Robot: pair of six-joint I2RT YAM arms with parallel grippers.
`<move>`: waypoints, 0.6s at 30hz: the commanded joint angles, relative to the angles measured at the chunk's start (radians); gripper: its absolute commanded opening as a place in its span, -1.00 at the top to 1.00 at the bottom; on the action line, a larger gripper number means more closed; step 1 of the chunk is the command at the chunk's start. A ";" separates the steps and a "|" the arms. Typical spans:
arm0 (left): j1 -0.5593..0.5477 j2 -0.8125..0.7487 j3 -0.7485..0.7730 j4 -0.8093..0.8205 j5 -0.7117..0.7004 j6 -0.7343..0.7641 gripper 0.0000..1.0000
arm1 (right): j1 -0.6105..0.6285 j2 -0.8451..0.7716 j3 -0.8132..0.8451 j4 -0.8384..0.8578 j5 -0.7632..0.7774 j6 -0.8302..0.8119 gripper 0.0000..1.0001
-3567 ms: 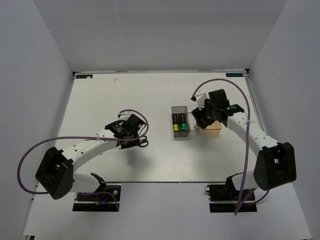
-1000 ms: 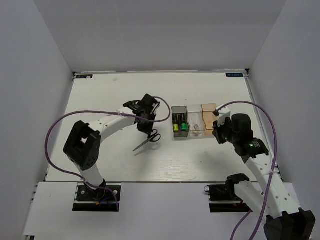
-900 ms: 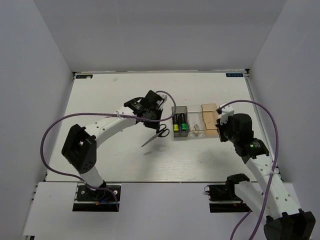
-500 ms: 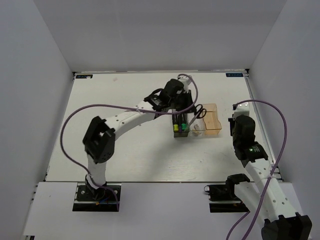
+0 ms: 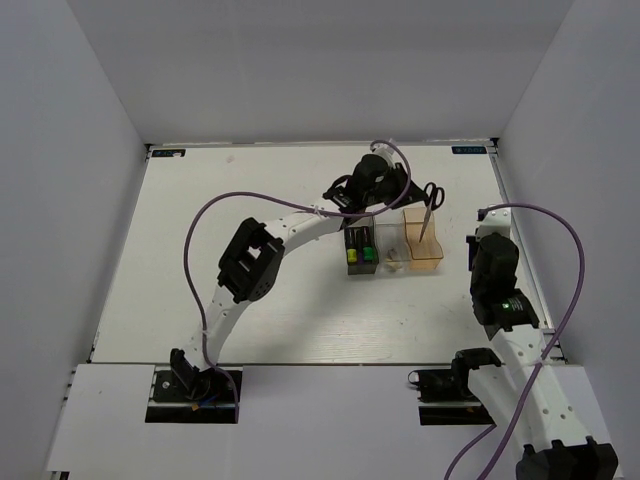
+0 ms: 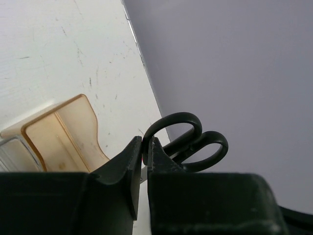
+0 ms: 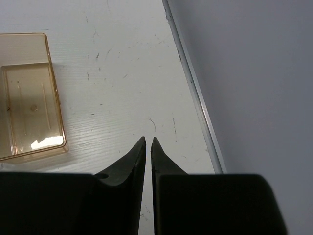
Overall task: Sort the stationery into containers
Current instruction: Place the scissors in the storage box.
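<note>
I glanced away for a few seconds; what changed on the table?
The left gripper lifted the scissors off the table and carried them right, over the tan-orange box. The right gripper pulled back from the boxes toward the right edge. The boxes and two highlighters stayed put.

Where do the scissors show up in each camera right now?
Top external: upper centre-right, scissors held blade-down over the tan-orange box.
Left wrist: centre, handles pinched in the left claw.
Right wrist: not in view.
Shared landmark: the tan-orange box, visible in all three.
</note>
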 commanded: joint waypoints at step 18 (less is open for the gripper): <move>0.010 0.039 -0.009 0.075 -0.041 -0.116 0.18 | -0.037 -0.035 -0.021 0.041 -0.060 0.030 0.70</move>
